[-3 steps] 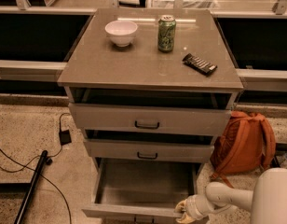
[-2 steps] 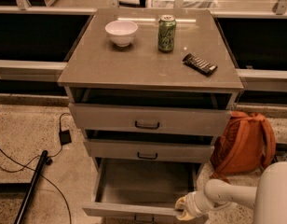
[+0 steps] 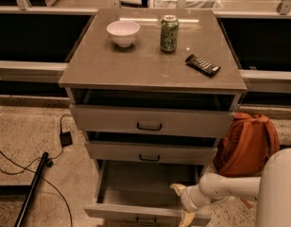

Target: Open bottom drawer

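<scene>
The bottom drawer (image 3: 136,212) is the lowest of three grey drawers in the cabinet. It is pulled far out and its plain grey interior (image 3: 145,183) shows. Its small dark handle (image 3: 145,219) sits at the picture's lower edge. My gripper (image 3: 182,203) is at the drawer's right front corner, on the end of my white arm (image 3: 230,186). One finger (image 3: 177,188) reaches over the drawer interior and another (image 3: 186,218) hangs in front of the drawer front.
The top drawer (image 3: 150,119) and middle drawer (image 3: 150,152) stand slightly pulled out. On the cabinet top are a white bowl (image 3: 123,32), a green can (image 3: 169,33) and a dark snack bar (image 3: 202,65). An orange backpack (image 3: 247,143) leans right of the cabinet. Cables (image 3: 51,150) lie on the floor at left.
My gripper has risen and opened wider. The drawer stays pulled out about as far as before.
</scene>
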`<state>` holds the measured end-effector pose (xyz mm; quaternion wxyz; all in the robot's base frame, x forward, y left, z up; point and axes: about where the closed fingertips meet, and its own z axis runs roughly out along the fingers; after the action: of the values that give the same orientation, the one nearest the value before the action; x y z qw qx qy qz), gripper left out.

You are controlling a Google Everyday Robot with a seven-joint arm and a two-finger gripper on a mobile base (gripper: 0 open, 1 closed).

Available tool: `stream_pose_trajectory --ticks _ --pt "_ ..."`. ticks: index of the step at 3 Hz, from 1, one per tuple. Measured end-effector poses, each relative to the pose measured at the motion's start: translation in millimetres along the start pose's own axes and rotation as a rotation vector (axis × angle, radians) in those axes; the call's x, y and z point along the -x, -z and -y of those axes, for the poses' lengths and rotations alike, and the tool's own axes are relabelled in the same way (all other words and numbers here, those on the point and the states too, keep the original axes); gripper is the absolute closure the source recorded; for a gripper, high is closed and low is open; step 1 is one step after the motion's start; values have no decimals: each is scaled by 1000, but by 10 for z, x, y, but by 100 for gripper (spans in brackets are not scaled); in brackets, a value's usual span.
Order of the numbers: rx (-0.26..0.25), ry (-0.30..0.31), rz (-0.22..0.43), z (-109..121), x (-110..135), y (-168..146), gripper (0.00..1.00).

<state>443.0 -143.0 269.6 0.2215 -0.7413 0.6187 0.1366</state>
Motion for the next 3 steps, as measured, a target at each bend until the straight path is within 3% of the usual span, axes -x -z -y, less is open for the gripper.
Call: stream_pose_trajectory --ticks 1,2,3 --pt "12 -28 51 7 -40 -95 11" --pt "27 -98 103 148 -297 -404 34" --pt "26 -148 115 294 -467 -531 57"
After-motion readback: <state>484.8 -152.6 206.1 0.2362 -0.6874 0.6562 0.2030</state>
